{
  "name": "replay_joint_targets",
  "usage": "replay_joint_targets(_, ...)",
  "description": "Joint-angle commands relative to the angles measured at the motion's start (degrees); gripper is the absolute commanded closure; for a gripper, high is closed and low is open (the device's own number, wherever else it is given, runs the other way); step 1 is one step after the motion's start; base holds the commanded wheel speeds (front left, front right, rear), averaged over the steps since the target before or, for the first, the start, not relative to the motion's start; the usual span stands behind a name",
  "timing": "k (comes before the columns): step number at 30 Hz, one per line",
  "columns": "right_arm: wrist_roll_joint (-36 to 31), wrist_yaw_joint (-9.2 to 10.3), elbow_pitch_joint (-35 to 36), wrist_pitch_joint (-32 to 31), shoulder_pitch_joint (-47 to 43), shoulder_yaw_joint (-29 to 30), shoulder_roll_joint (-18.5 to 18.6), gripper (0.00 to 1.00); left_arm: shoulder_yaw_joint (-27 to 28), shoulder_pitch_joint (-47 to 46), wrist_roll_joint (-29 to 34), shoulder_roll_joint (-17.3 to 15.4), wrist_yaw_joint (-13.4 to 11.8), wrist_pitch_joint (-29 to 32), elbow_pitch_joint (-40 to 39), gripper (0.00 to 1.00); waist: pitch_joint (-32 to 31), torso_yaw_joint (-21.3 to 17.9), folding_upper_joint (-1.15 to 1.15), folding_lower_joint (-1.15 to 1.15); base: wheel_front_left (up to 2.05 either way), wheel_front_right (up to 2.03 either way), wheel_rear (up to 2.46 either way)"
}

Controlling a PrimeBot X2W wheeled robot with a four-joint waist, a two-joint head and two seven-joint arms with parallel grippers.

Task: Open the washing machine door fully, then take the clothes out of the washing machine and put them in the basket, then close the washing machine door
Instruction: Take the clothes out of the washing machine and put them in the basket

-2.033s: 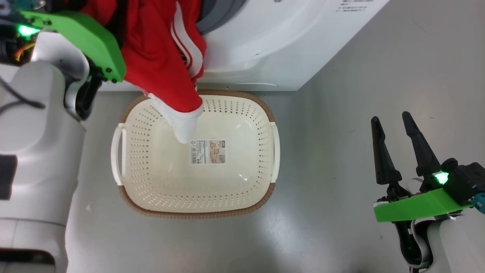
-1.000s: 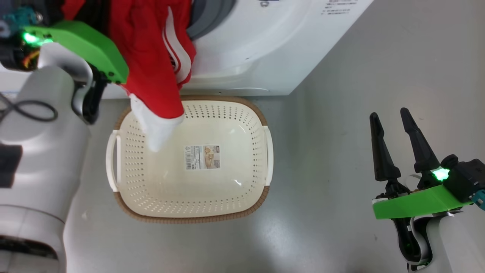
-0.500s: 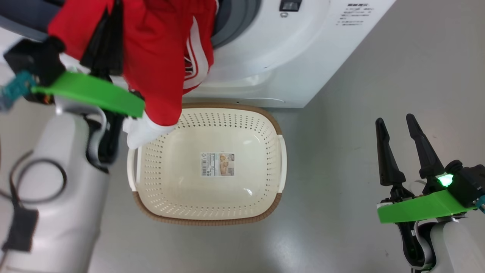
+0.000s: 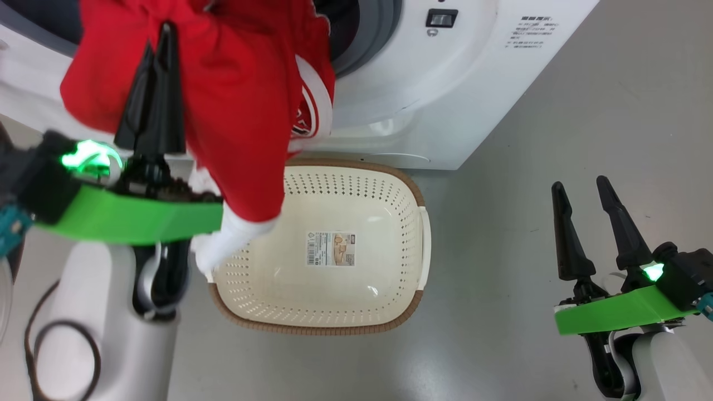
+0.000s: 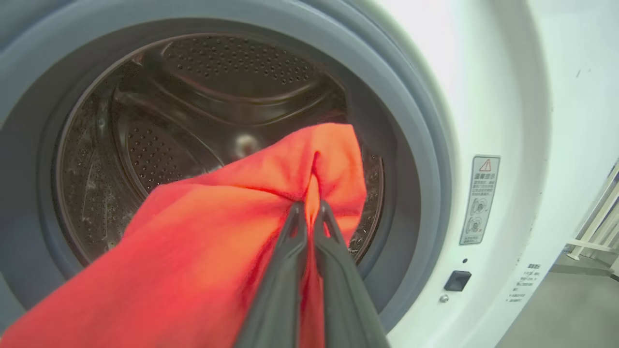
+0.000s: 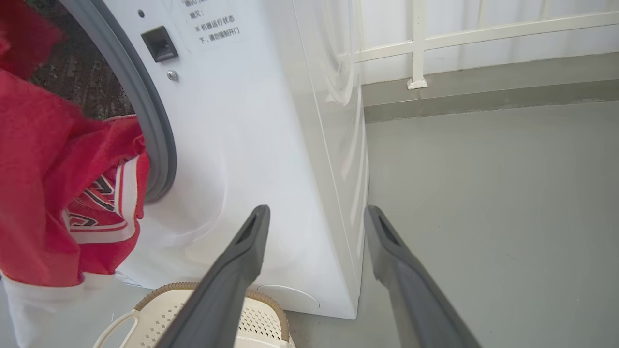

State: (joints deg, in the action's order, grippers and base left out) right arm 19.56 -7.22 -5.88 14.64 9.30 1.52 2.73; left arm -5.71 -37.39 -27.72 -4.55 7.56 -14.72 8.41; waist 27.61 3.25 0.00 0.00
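Observation:
My left gripper (image 4: 159,39) is shut on the red clothes (image 4: 239,111) and holds them up in front of the washing machine (image 4: 445,83) opening. In the left wrist view its fingertips (image 5: 309,205) pinch a fold of the red clothes (image 5: 217,241) before the steel drum (image 5: 193,96). A white end of cloth (image 4: 223,242) hangs over the left rim of the basket (image 4: 312,328), which stands on the floor below the machine. My right gripper (image 4: 577,185) is open and holds nothing, well to the right of the basket. The washing machine door is out of view.
Grey floor (image 4: 529,139) spreads to the right of the machine and around the basket. In the right wrist view, my open gripper (image 6: 316,210) faces the machine's side (image 6: 329,145), and a white railing (image 6: 416,43) runs along the far wall.
The camera has shifted. My left gripper has drawn the red clothes farther out and nearer to me, and the white end has swung from inside the basket to its left rim. The right arm is still.

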Motion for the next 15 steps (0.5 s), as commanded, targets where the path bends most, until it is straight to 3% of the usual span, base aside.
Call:
replay_joint_targets(1, -0.69, -0.26, 1.11, 0.36, -1.45, -1.40, 0.15, 0.00, 1.94, 1.93, 0.52, -1.32, -0.08, -0.28, -2.74, 1.00, -0.06, -0.07, 0.00, 0.00, 0.00, 0.00, 0.00)
replay_joint_targets(9, -0.46, -0.26, 1.18, 0.36, -1.53, -1.60, 0.15, 0.00, 0.23, 10.50, -0.12, -0.79, -0.08, -0.28, -9.21, 1.00, 0.13, -0.66, 0.00, 0.00, 0.00, 0.00, 0.00)
replay_joint_targets(15, -0.33, -0.26, 1.36, 0.36, -1.38, -1.64, 0.15, 0.00, -3.78, 15.05, -0.69, -0.93, -0.08, -0.28, -7.23, 1.00, 0.79, -0.92, 0.00, 0.00, 0.00, 0.00, 0.00)
